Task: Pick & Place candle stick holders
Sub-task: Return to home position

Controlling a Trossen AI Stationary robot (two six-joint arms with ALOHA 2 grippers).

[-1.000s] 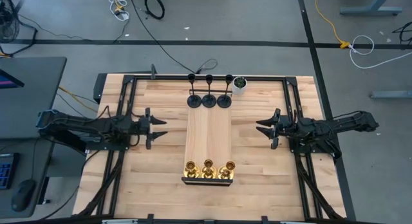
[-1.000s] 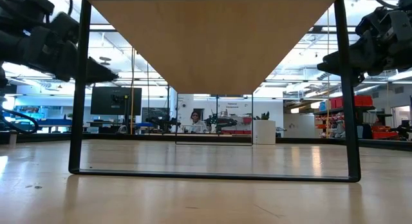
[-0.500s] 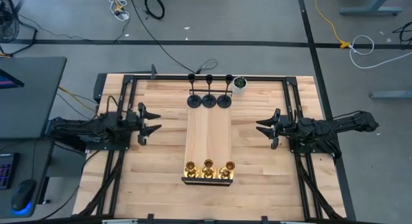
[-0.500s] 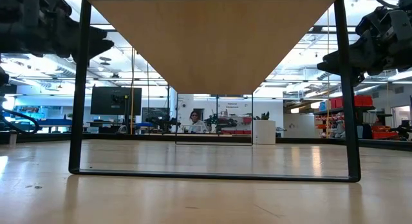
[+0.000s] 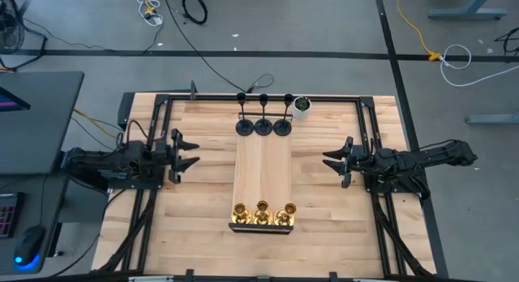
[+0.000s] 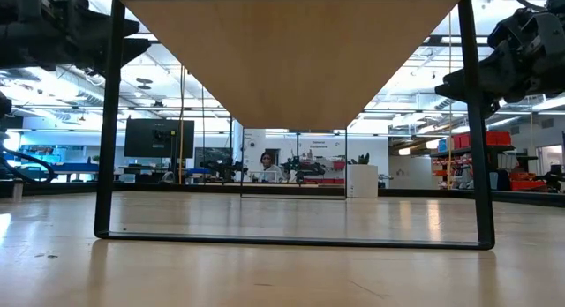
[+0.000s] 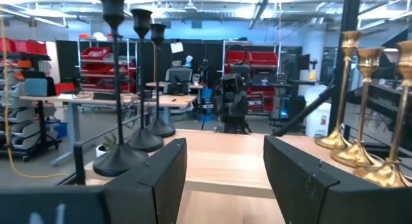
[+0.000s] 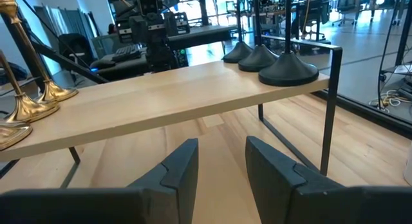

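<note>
Neatly, candle stick holders (image 5: 263,126) are lined at the shelf (image 5: 262,177) ends.
Left gripper (image 5: 187,153) and right gripper (image 5: 331,163) are held spread apart, empty.

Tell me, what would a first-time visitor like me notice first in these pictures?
Most striking is the long wooden shelf in the middle of the table, with three black candle holders lined up at its far end and three brass-gold candle holders at its near end. The robot's left hand and right hand hang on either side of it, both open and empty, clear of the shelf.
</note>
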